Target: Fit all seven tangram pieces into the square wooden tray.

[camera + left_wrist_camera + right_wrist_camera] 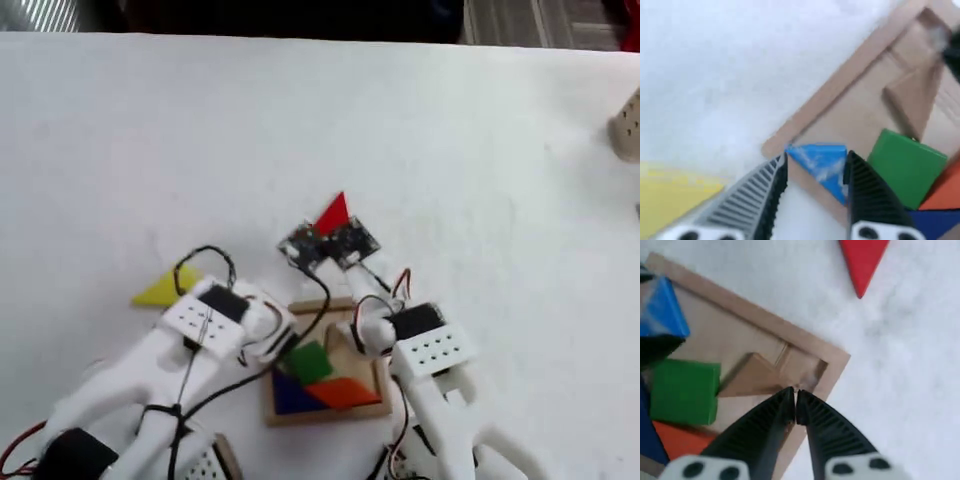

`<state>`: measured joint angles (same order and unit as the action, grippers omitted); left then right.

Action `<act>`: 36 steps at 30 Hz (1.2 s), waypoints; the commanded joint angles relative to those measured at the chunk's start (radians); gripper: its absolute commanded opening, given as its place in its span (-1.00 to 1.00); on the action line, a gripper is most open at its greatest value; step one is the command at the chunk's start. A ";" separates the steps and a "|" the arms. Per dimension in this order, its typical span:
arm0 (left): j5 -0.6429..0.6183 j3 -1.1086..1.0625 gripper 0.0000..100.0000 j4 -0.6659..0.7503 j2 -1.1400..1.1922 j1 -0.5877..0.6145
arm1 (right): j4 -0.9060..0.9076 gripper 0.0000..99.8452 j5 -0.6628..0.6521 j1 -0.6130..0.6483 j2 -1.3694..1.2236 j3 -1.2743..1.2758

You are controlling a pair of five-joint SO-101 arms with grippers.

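Light-blue triangle [826, 164] gripped in left tool [816, 159], above tray [840, 82] corner.

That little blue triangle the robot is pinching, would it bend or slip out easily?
Probably stiff: the blue triangle looks like a thick solid block with crisp edges. It might slip, since its shiny faces look smooth where the left jaws pinch it. Being small, it is likely light.

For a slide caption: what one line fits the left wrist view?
Left tool grips a light blue triangle at the corner of the wooden tray, beside the green square already inside.
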<state>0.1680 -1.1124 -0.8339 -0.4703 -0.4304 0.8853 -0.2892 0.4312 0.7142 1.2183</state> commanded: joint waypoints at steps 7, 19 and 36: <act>-0.012 0.092 -0.63 0.018 -0.038 0.117 | 0.035 -0.96 -0.071 0.145 0.025 0.015; -0.012 0.115 -0.63 -0.035 -0.042 0.117 | -0.015 -0.96 -0.078 0.194 0.021 0.017; -0.058 0.055 -0.63 -0.052 -0.321 0.367 | -0.157 -0.96 -0.008 0.334 0.015 0.032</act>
<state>0.1634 -1.0694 -0.9383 -0.7618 -0.1066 0.7549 -0.3046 0.7380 0.7204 1.2536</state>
